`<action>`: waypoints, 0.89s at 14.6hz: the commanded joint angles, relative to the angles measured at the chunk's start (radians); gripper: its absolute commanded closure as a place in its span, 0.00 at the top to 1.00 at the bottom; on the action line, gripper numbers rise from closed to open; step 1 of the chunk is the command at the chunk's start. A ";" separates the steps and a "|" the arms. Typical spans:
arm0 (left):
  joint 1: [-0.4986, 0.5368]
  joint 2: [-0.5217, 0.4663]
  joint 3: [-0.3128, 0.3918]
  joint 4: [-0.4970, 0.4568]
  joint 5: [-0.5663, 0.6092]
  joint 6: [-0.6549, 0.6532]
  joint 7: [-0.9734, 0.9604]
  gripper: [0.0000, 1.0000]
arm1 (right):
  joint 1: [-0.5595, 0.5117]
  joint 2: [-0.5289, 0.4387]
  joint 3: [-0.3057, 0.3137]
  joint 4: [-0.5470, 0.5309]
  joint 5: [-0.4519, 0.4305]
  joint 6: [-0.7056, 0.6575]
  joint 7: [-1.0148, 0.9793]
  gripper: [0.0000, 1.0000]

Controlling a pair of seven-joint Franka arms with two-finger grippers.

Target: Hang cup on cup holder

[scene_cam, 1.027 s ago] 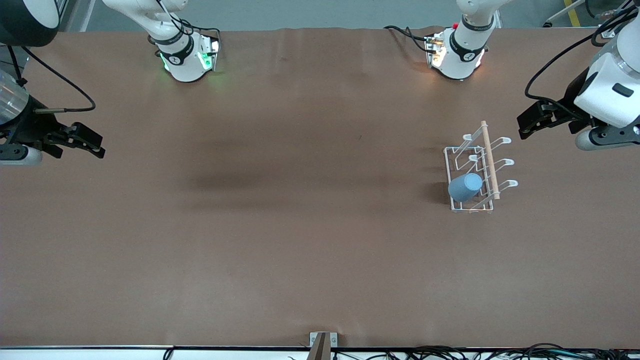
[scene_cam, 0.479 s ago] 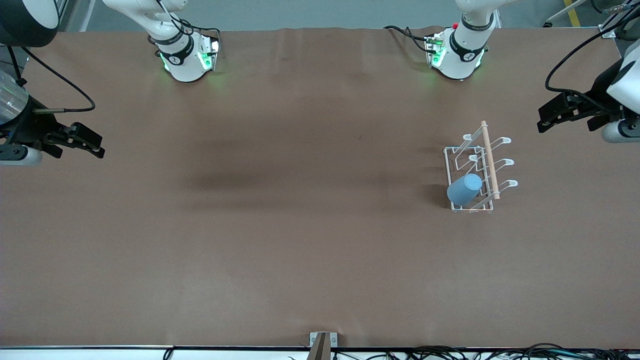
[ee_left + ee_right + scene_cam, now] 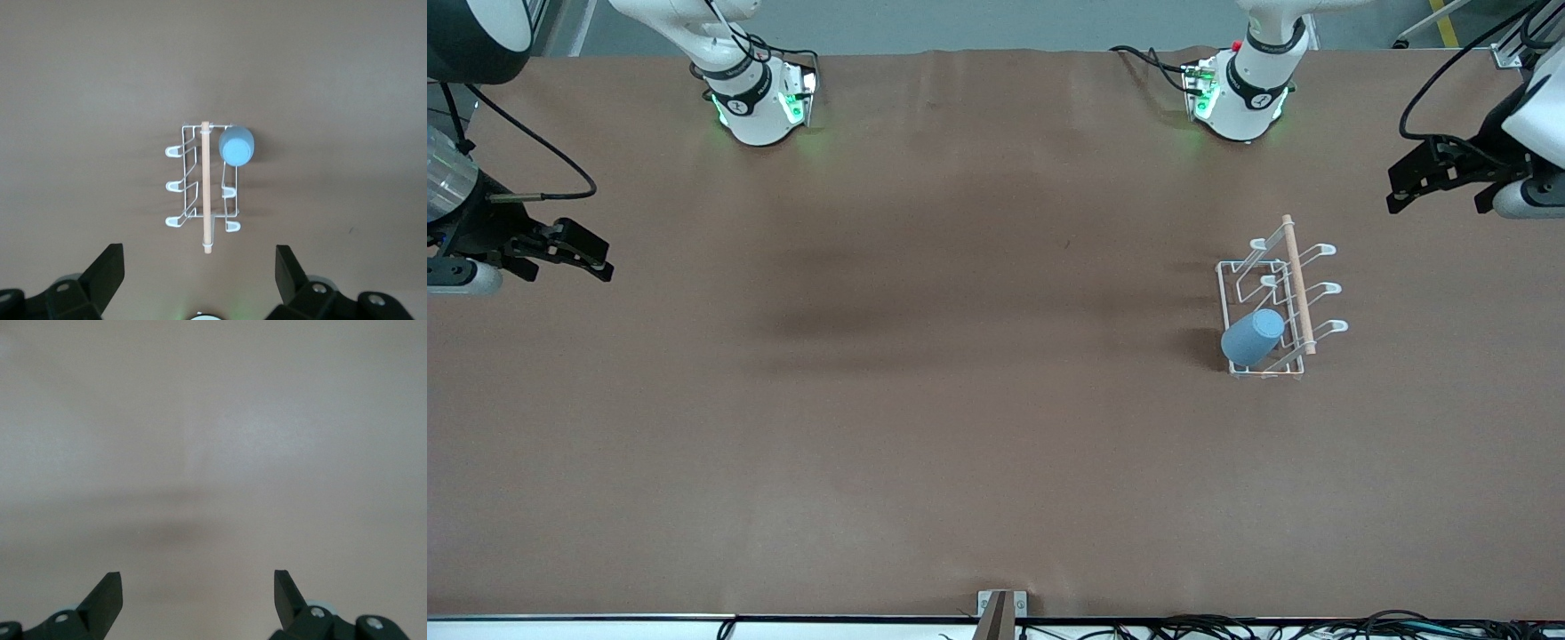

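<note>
- Front view: I saw the cup (image 3: 1254, 335) mouth-down on a prong of the cup holder (image 3: 1276, 302), on the rack's side toward the right arm's end and at its end nearest the front camera. The holder stood on the table (image 3: 960, 427) toward the left arm's end. The left gripper (image 3: 1436, 175) hung over the table's edge at that end, apart from the rack, fingers spread, nothing in them. The right gripper (image 3: 569, 251) waited over its own end, fingers likewise apart and empty.
- Left wrist view: I looked down on the holder with its wooden rod (image 3: 206, 187); the cup (image 3: 236, 145) sat on an end prong, clear of both fingertips (image 3: 108, 272).
- Right wrist view: only bare table (image 3: 213, 453) between the spread fingertips (image 3: 107, 595).
- My judgement: the hanging looked done and the step in hand was the retreat. Next I needed only to park the left arm without brushing the rack.
</note>
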 commanded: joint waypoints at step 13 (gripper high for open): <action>-0.065 -0.077 0.070 -0.096 -0.003 0.041 0.077 1.00 | -0.011 0.002 0.001 0.002 -0.002 0.007 0.003 1.00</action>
